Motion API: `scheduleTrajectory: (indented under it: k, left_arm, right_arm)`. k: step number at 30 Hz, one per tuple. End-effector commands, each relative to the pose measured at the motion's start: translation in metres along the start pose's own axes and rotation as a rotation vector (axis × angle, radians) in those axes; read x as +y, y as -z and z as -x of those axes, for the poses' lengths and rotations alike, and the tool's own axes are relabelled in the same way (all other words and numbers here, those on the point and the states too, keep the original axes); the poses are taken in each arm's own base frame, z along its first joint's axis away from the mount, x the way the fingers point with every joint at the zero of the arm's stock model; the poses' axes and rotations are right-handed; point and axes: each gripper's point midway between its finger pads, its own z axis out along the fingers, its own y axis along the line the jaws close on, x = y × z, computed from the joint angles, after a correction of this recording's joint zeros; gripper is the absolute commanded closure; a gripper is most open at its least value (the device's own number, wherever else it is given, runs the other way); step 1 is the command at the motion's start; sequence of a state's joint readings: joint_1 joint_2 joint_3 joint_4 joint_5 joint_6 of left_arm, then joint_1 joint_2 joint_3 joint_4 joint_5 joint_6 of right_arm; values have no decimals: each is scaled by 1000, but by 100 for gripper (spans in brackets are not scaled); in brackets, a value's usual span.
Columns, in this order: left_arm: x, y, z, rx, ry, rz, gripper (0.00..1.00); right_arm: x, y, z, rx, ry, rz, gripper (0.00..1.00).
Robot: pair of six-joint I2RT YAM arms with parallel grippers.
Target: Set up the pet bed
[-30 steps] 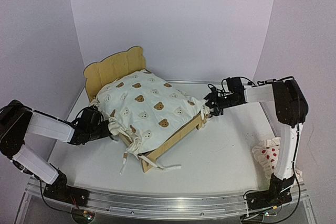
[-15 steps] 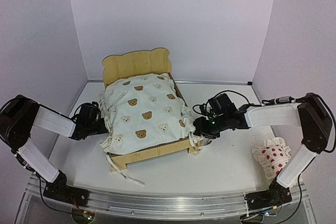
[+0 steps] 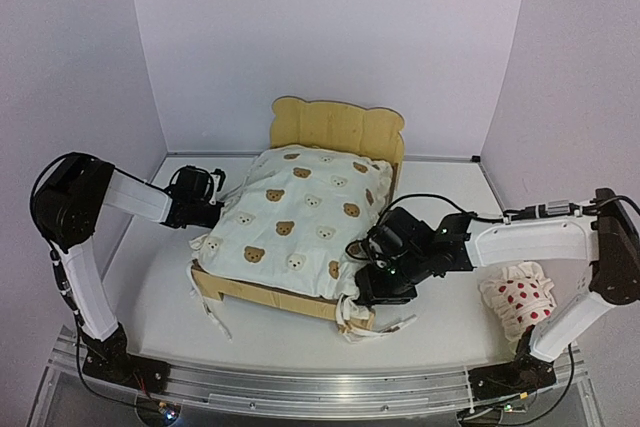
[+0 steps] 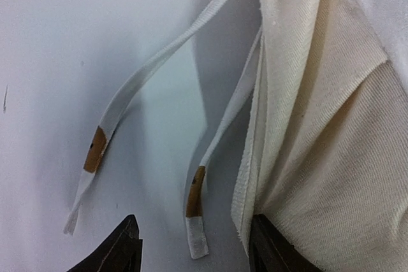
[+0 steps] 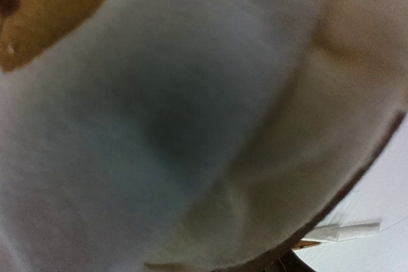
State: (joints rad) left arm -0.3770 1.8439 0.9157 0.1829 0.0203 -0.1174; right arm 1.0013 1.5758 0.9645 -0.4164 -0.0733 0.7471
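The pet bed (image 3: 338,129) stands in the middle of the table (image 3: 150,299), its bear-eared headboard toward the back wall and its foot angled toward the arms. A cream cushion (image 3: 300,217) printed with bears lies on the bed and covers most of it, spilling over the side rails.

The left gripper (image 3: 203,205) is at the bed's left side, level with the cushion's edge. In its wrist view, its fingertips (image 4: 127,250) are spread apart with nothing pinched. A white tie (image 4: 220,138) with a tan band hangs from the cushion and ends between them, and a second tie (image 4: 137,87) lies further from the bed on the bare table. The cushion's hem is just beside one fingertip.

The right gripper (image 3: 376,274) is pushed against the bed's front right corner, under the cushion's overhang. Its wrist view is filled with blurred fabric, so whether its jaws are apart or together cannot be told.

A red-dotted pillow (image 3: 520,299) lies well to the right of the bed.
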Motion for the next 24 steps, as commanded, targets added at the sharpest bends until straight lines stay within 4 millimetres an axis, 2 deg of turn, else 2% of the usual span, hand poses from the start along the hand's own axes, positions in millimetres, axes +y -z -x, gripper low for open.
scheduleTrajectory:
  k: [1, 4, 8, 11, 15, 18, 21, 24]
  left_arm:
    - [-171, 14, -20, 91, -222, -508, 41]
    - [-147, -1, -9, 79, -216, -350, 40]
    - [-109, -10, 10, 77, -188, -180, 35]
    - [-82, -10, 25, 74, -176, -55, 32]
    - [-58, -1, 46, 53, -153, 47, 28]
    - [-42, 13, 61, 31, -128, 116, 25]
    - [-20, 38, 72, 22, -71, 247, 20]
    - [-5, 67, 72, 44, 16, 332, 16]
  right_arm:
    - [118, -13, -35, 29, 373, 396, 46]
    - [97, -8, -33, 4, 411, 289, 45]
    - [36, 20, -18, -69, 505, -33, 38]
    - [-7, 60, 4, -147, 546, -264, 27]
    - [-44, 113, 21, -240, 580, -458, 13]
    - [-63, 155, 33, -331, 596, -567, 4]
    - [-65, 191, 51, -425, 577, -572, 2]
    - [-65, 223, 87, -482, 497, -533, 2]
